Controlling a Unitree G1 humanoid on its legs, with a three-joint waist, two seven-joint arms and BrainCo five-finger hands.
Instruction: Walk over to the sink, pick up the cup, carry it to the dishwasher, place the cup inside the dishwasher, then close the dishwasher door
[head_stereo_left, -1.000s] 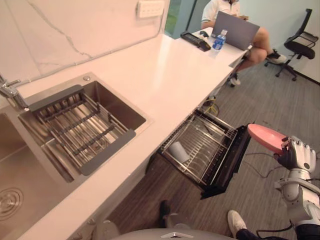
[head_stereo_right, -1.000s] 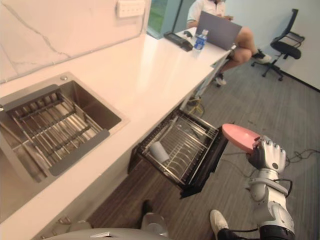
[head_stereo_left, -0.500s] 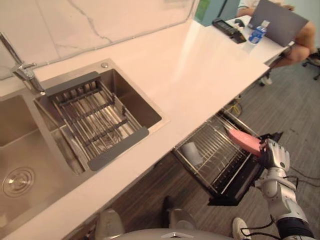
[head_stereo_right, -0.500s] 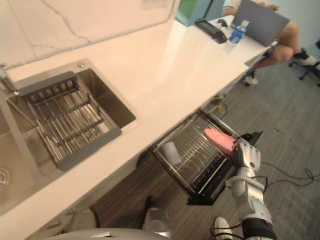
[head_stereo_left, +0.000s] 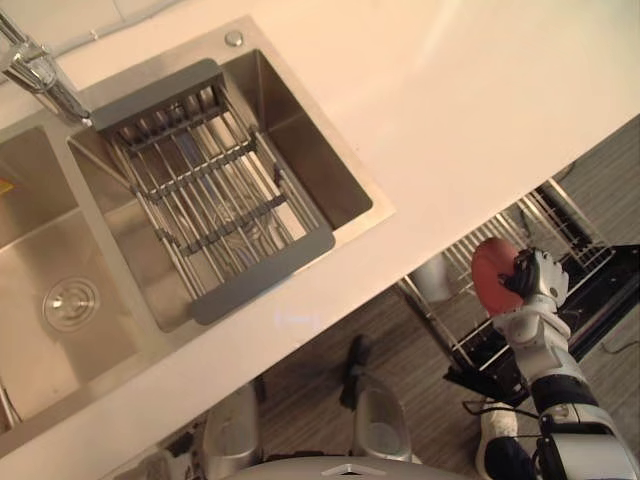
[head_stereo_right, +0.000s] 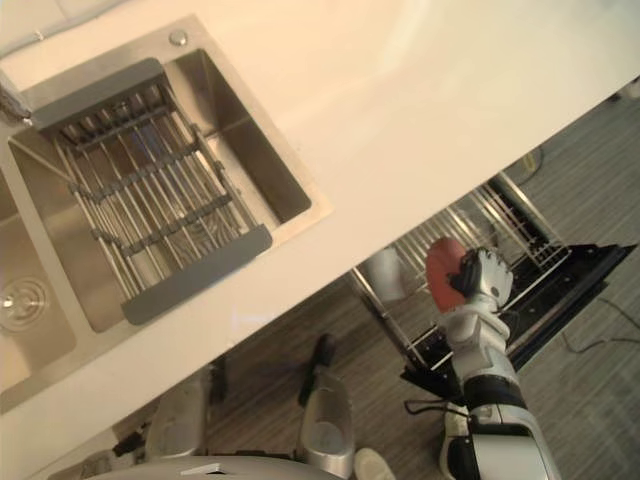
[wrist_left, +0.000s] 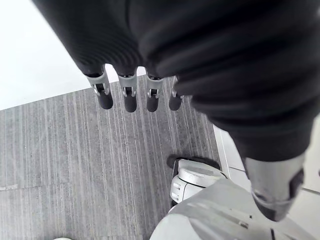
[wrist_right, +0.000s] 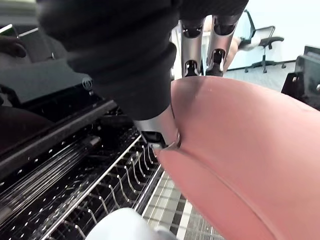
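Observation:
My right hand (head_stereo_left: 536, 281) is shut on a pink dish (head_stereo_left: 492, 280), thumb pinched on its rim (wrist_right: 165, 146). The dish stands on edge just above the pulled-out wire rack (head_stereo_right: 487, 214) of the dishwasher, whose dark door (head_stereo_right: 572, 286) hangs open. A white cup (head_stereo_left: 433, 278) lies in the rack close to the counter edge, also seen under the dish as a white cup (wrist_right: 125, 226). My left hand (wrist_left: 127, 96) hangs over the grey floor with its fingers straight and nothing in it.
A white counter (head_stereo_left: 470, 90) overhangs the dishwasher. The steel sink (head_stereo_left: 305, 135) holds a grey wire drainer (head_stereo_left: 200, 200), with a faucet (head_stereo_left: 35, 70) beside it and a second basin (head_stereo_left: 70, 300) on the left. An office chair (wrist_right: 266, 34) stands far off.
The camera has tilted down toward the counter edge. My right hand has brought the pink dish in from beyond the door to above the rack and turned it on edge.

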